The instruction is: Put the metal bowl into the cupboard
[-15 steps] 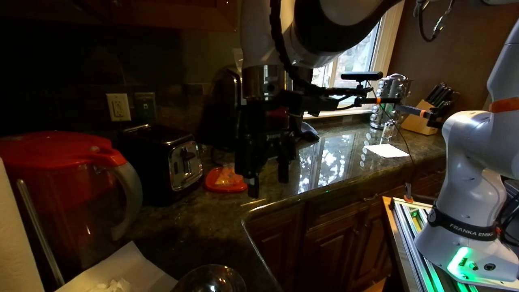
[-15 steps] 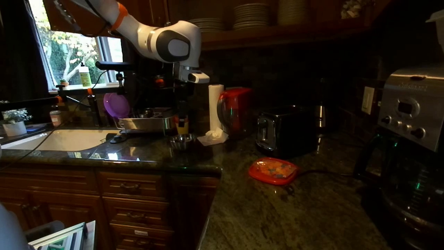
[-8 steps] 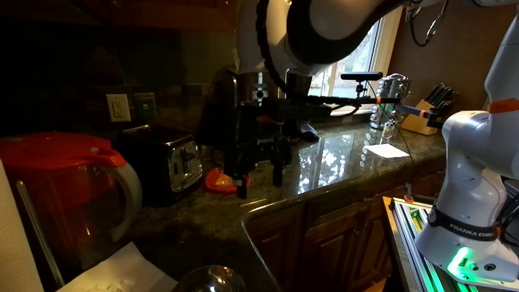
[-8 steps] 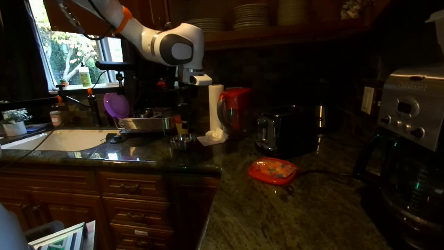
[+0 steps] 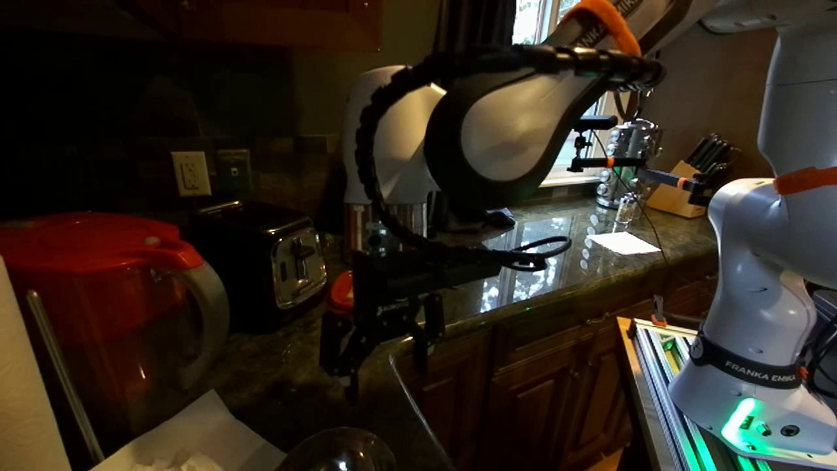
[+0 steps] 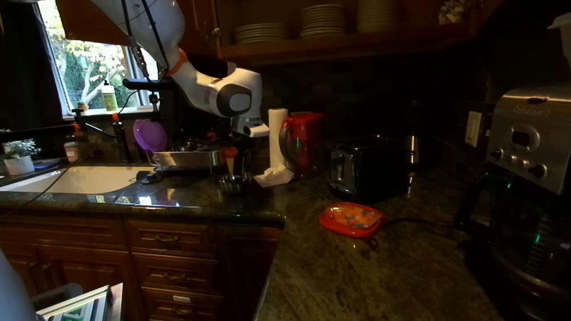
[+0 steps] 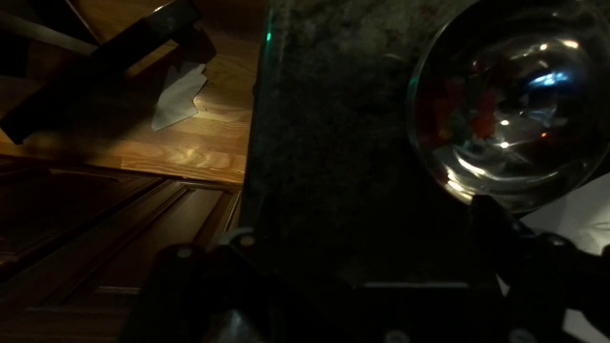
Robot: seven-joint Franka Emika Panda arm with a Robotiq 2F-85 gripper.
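1. In an exterior view, the gripper points down from the arm, released, its fingers spread well apart. It shows against the corner of the counter.
2. The bowl stands on the counter at the bottom of this view, partly cut off, a gap showing between it and the gripper. Just beside it is a sheet of paper with something white and crumpled on it.
3. Along the wall are the pitcher and, near it, the toaster. Only a part of the dish shows beside the gripper.
4. In an exterior view, the bowl is upright on the counter, between the rack and the paper. The gripper is dark on a dark background, its fingers hard to make out near the bowl.
5. Higher up is the cupboard, its front open, with stacked plates inside. The bowl is outside it, well below.
6. In the wrist view, the fingers stand wide apart at the bottom, dark counter between them.
7. The bowl is at the upper right, its shiny inside full of reflections; one fingertip overlaps its rim in line of sight.
8. Past the counter's edge, the wooden floor shows.
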